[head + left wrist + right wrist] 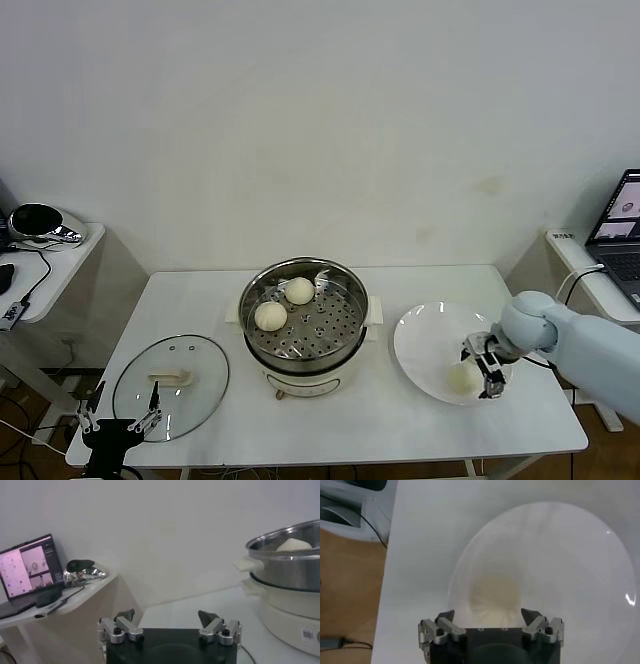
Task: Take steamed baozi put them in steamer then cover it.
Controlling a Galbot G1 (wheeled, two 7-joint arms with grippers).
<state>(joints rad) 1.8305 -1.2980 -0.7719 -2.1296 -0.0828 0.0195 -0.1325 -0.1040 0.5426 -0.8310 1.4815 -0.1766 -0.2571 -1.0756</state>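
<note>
Left gripper is held up high at about 7 o'clock off the front edge of the worktop, fingers spread wide and holding nothing. Just past it the glass lid lies flat on the worktop, cream handle up.

Over at 4 o'clock the right gripper is down over the white plate, jaws wide apart on either side of a bun but not closed on it. In the right wrist view that bun sits between the two fingertips on the near part of the plate. It's the only bun I can see on the plate.

Dead centre is the steamer, shiny pot on its cream base, uncovered. Two more buns are already on the perforated tray: one toward 9 o'clock inside the pot and one behind it around 11, close together. The left wrist view catches the steamer side-on with a bun top peeking over the rim.

Further out, a laptop sits on a side table at 3 o'clock.
</note>
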